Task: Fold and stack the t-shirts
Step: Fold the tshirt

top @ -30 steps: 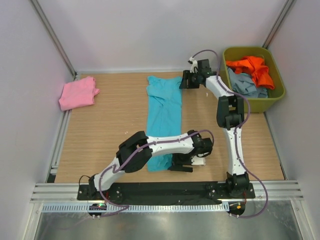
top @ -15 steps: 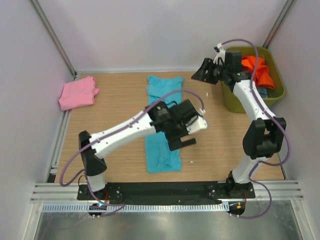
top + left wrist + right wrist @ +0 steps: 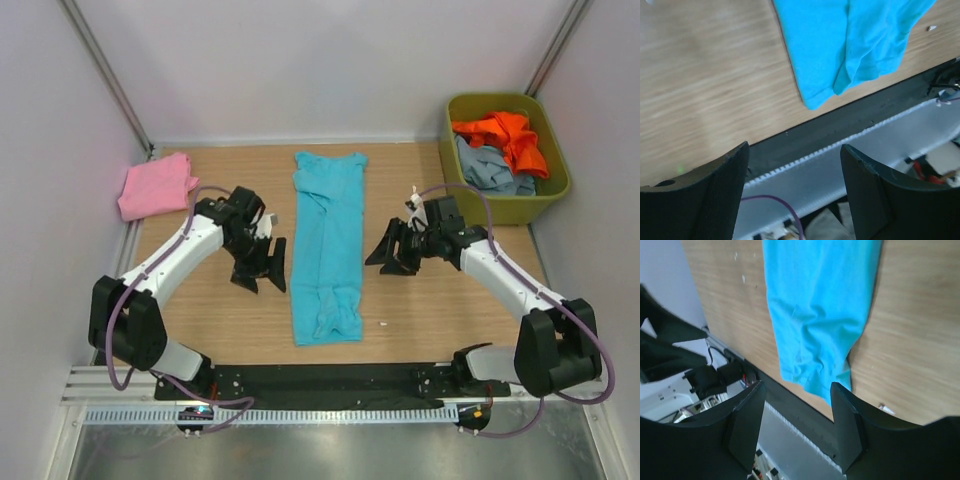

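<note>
— What is the olive-green bin (image 3: pixel 557 190) holding?
— An orange t-shirt (image 3: pixel 507 135) and a grey-blue t-shirt (image 3: pixel 484 170) are lying bunched inside.
— The others?
— The turquoise t-shirt (image 3: pixel 328 245) is lying as a long strip mid-table (image 3: pixel 220 320); the pink t-shirt (image 3: pixel 155 187) is sitting far left.
— Grippers?
— The left gripper (image 3: pixel 262 280) and right gripper (image 3: pixel 388 262) are flanking the strip, fingers spread wide, gripping nothing.
</note>
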Robot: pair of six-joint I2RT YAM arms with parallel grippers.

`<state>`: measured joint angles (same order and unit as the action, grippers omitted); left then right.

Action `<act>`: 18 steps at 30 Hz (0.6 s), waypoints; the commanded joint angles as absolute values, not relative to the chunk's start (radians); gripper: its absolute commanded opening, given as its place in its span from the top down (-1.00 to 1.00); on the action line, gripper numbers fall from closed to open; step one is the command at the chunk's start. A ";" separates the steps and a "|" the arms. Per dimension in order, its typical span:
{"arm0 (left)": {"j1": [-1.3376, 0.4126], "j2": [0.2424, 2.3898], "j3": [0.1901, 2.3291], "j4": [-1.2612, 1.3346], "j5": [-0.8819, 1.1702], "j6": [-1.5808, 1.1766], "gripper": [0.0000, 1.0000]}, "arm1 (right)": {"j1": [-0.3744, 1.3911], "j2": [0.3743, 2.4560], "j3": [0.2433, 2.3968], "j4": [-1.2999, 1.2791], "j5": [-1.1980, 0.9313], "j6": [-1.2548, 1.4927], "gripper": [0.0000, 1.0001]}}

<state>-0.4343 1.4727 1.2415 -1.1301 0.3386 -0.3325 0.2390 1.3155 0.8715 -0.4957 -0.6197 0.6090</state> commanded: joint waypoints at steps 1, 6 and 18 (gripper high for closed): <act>-0.384 1.453 1.116 -1.025 0.587 -0.489 -0.48 | 0.279 1.270 0.799 -0.486 -0.666 0.669 -0.20; -0.359 1.469 0.971 -0.896 0.679 -0.604 -0.46 | 0.351 1.282 0.642 -0.450 -0.690 0.741 -0.14; -0.360 1.522 0.770 -0.666 0.681 -0.782 -0.43 | 0.431 1.347 0.505 -0.342 -0.681 0.842 -0.11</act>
<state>-0.3614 1.5181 0.7742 -0.7414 0.6506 -0.7273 0.4068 1.3418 0.5129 -0.4118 -0.6659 0.7898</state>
